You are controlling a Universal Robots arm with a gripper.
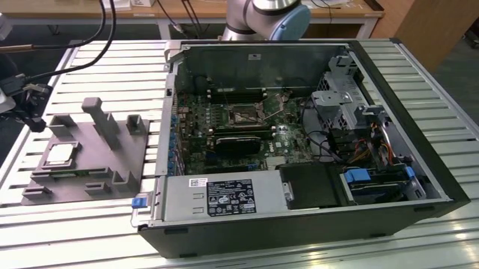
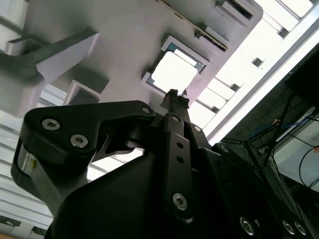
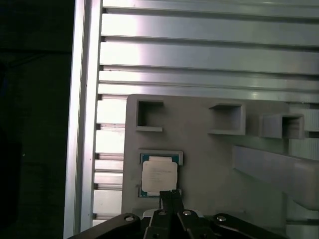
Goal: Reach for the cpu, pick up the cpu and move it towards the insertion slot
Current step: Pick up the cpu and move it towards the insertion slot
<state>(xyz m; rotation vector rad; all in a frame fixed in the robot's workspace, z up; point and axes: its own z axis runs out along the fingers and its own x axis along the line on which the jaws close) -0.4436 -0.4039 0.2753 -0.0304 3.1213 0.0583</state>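
Observation:
The cpu (image 1: 61,155), a pale silver square chip, lies flat in a recess of the grey plastic fixture (image 1: 90,168) on the exterior view's left. My gripper (image 1: 35,122) hangs above the fixture's far left edge, apart from the chip. In both wrist views the cpu (image 3: 158,177) (image 2: 174,72) sits just beyond the fingertips. The gripper (image 3: 170,193) (image 2: 173,94) has its two black fingers pressed together with nothing between them. The insertion slot (image 1: 245,116), a dark square socket with a shiny frame, lies on the green board inside the open computer case.
The open case (image 1: 389,112) fills the middle and right of the slatted aluminium table (image 1: 112,73). A tall grey post (image 1: 101,120) and shorter blocks rise from the fixture beside the chip. A black block (image 1: 235,143) sits below the socket; a power supply (image 1: 224,196) lies at the front.

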